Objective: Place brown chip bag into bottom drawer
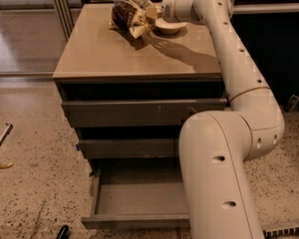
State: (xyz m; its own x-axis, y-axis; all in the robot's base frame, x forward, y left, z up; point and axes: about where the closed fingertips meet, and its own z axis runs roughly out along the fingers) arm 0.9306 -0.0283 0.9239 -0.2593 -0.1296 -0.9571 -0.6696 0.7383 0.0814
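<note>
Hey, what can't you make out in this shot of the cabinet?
Camera view:
- Gripper, at the far edge of the cabinet top: tip hidden by the chip bag, so grip unclear.
- Bottom drawer: right end hidden by the arm.
- Bowl: inside mostly covered by the same arm.
</note>
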